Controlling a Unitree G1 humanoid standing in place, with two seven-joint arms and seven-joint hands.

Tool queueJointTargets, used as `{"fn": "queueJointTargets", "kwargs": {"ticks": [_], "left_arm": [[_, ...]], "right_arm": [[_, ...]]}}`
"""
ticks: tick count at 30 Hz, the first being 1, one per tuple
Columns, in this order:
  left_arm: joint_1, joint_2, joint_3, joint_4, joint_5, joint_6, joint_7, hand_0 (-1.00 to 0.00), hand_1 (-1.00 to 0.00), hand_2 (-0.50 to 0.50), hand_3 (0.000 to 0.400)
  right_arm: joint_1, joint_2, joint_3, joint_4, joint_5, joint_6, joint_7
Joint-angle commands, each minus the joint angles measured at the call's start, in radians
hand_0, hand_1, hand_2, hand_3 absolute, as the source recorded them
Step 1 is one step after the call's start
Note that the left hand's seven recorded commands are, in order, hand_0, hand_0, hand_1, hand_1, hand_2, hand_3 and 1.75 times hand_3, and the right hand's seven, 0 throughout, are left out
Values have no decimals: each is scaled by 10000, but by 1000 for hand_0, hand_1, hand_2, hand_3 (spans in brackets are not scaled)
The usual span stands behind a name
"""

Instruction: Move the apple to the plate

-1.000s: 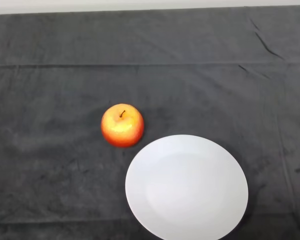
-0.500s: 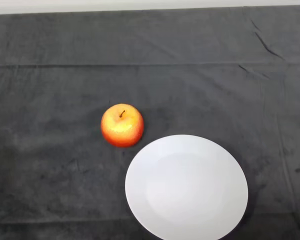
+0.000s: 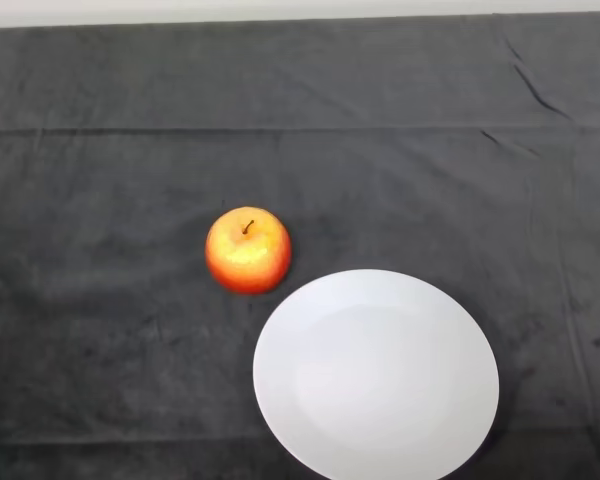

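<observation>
the apple (image 3: 248, 251) sits upright on the dark cloth (image 3: 100, 180), a little left of the middle of the head view. it is round and slightly squat. its skin is red-orange around the sides and lower edge and turns to a yellow patch on the upper face, where light catches it. a short dark stem (image 3: 247, 227) rises from a shallow dip at the top and leans a little to the right. the skin looks smooth and whole, with no bruise or cut that can be made out. a soft shadow lies on the cloth to the apple's right.

the plate (image 3: 376, 375) lies flat on the cloth, nearer the camera and to the right of the apple. it is plain white and round, with a shallow well and a broad rim, and its lower edge runs out of the bottom of the view. nothing lies on it. the apple stands just beside the plate's upper left rim, outside it. whether the two touch cannot be told from this angle.

the cloth covers nearly the whole view. a long straight fold line (image 3: 280, 129) crosses it well behind the apple, and a few short creases (image 3: 536, 92) mark its far right corner. a pale strip (image 3: 280, 10) runs along the top edge beyond the cloth.
</observation>
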State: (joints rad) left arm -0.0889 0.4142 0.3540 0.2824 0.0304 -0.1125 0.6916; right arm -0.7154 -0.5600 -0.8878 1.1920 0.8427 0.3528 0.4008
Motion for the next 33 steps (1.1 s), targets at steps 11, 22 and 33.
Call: {"fn": "queueJointTargets", "kwargs": {"ticks": [11,22,33], "left_arm": [[251,-80,-928,-1984,562,1091,-210,0,0,0,0],[55,-206,-1838,-2849,780,1893,-412,0,0,0,0],[-174,-200,-2592,-3409,940,2547,-669,0,0,0,0]], "right_arm": [[48,-100,-184,-43,143,-63,7],[57,-89,-179,-70,145,-61,-5],[64,-81,-176,-89,147,-59,-14]]}}
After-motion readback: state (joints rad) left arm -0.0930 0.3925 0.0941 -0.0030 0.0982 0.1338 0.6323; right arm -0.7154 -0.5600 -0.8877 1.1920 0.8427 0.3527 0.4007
